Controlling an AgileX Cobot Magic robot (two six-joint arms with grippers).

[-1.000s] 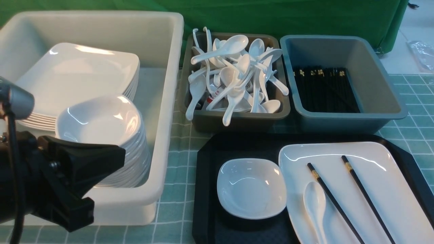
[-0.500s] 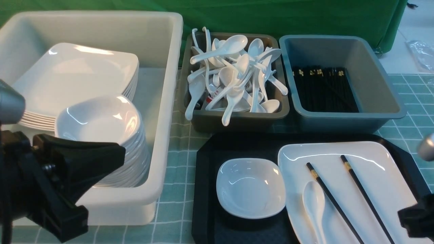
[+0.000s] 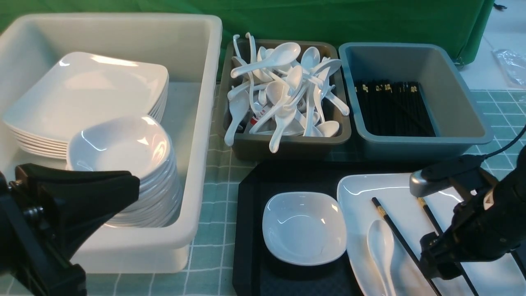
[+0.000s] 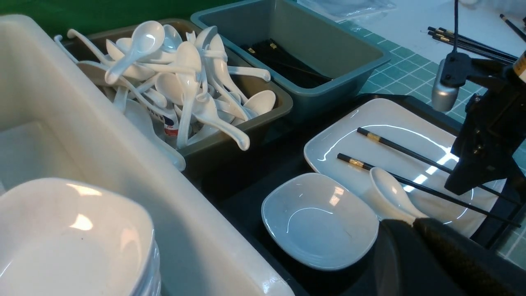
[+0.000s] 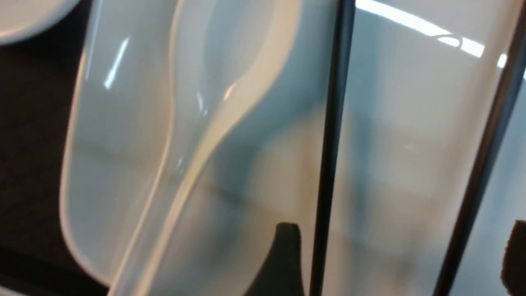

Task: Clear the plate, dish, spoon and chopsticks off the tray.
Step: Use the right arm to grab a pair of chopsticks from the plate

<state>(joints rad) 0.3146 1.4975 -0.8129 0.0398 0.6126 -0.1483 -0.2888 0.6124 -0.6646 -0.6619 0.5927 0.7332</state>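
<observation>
Occupying the left of the green checked cloth [image 3: 213,246], the white tub [image 3: 205,82] holds a stack of large plates [image 3: 90,90] and, nearer the robot, a stack of small bowls [image 3: 123,148]. The tray [image 3: 248,230] sits to the right of the tub, on the near side, and all four items are on it. Beyond the tray are two bins side by side: a brown-grey bin [image 3: 287,144] heaped with white spoons [image 3: 283,90] and a blue-grey bin [image 3: 411,146] with black chopsticks laid flat inside [image 3: 390,107]. The plate [image 3: 370,185] fills the right part of the tray. The left gripper [image 3: 133,191] hangs in front of the tub's near wall, fingers pressed together, nothing between them. The right gripper [image 5: 398,259] is low over the plate's right half, fingers spread wide; in the right wrist view, one fingertip [image 5: 283,255] is outside one stick and the other fingertip outside the second stick, so both lie between them. Contact with the plate or sticks cannot be told. The dish [image 3: 304,228] sits upright and empty on the tray's left part, close against the plate's left edge; touching or not, cannot tell. The spoon [image 3: 380,246] lies on the plate, bowl facing up and pointing away from the robot, just beside the left stick. The chopsticks [image 3: 394,234] lie roughly parallel on the plate, apart from each other, gold bands at the far ends, the right one partly hidden by the right arm in the front view.
</observation>
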